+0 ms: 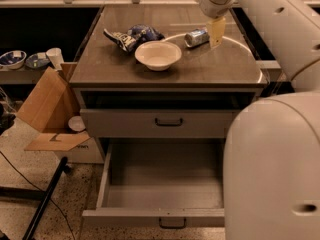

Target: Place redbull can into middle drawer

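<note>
**Cabinet with the can not yet stowed.** The redbull can (196, 37) is shown lying on its side at the far right of the cabinet top (115, 69). It is apart from the white bowl (158, 55) and has not yet been lifted.

The gripper (215, 36) is held low just to the right of the can, hung from the arm (270, 29) that reaches in from the right. This stance is judged to be an approach for a grasp. Whether the gripper is spread or closed cannot be told.

The middle drawer (160, 186) is seen pulled out toward the near side with its grey floor bare, so that a can may be lowered in from above. The shallower drawer front (130, 124) above it is shut, which leaves that opening unobstructed. The snack bag (131, 35) lies at the far side, left of the can, outside the likely path.

Counted:
- one can
- one bowl on the cabinet top
- one snack bag
- one gripper
- two drawer fronts
- two dark bar handles
- one cardboard box (45, 109) on the floor at the left
</note>
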`<state>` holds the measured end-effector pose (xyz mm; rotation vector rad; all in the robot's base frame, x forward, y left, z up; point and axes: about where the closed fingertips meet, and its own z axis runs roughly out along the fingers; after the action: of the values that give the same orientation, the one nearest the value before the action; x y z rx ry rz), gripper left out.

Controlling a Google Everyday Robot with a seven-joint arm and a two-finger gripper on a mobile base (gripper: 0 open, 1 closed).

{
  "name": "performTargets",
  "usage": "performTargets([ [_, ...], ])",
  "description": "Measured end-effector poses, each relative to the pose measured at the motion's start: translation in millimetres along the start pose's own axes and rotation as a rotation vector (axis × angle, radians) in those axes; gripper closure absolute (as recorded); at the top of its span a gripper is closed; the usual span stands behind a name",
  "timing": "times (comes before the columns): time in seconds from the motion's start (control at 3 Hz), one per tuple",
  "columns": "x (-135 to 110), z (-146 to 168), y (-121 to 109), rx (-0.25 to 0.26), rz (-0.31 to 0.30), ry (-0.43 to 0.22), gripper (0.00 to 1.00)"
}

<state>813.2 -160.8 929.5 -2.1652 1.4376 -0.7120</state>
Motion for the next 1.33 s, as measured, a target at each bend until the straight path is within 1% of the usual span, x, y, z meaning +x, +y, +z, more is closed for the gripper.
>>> performTargets([
  [0.33,-0.6,18.7,-3.4,-0.055,-0.053,0.021,0.00],
  [0.67,0.0,29.5,-6.6,-0.101,-0.105,0.053,0.00],
  [1.0,-3.1,46.8,-6.9,-0.150,-0.143,0.058,0.00],
  [1.33,-3.7,53.8,-6.5,-0.155,-0.135,0.056,0.00],
])
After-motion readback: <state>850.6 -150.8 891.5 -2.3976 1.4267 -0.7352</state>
